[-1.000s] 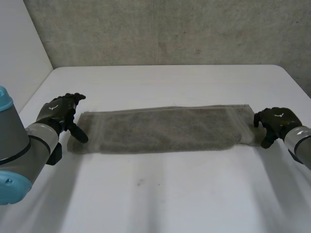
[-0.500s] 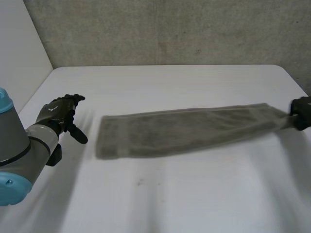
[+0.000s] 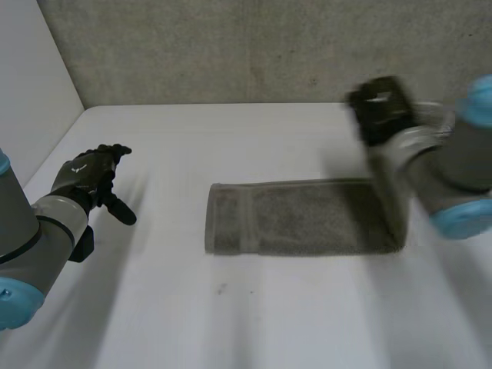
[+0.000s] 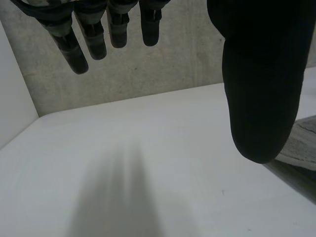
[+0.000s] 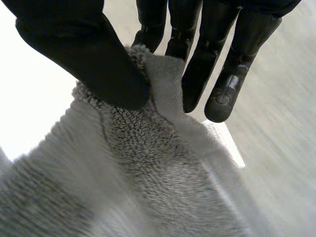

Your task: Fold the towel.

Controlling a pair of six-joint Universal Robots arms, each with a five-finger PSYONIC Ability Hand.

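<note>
You have the white table (image 3: pixel 231 323) carrying the grey towel (image 3: pixel 300 219), which lies flat from the table's middle toward its right edge. Your right hand (image 3: pixel 378 108) is up over the towel's right end, nearer the far edge, pinching that end between thumb and fingers so it rises off the table. Your left hand (image 3: pixel 88 175) hovers by the left edge, fingers relaxed, grasping nothing, well apart from the towel.

A grey towel (image 3: pixel 300 227) lies on the white table (image 3: pixel 231 323), one end lifted.
</note>
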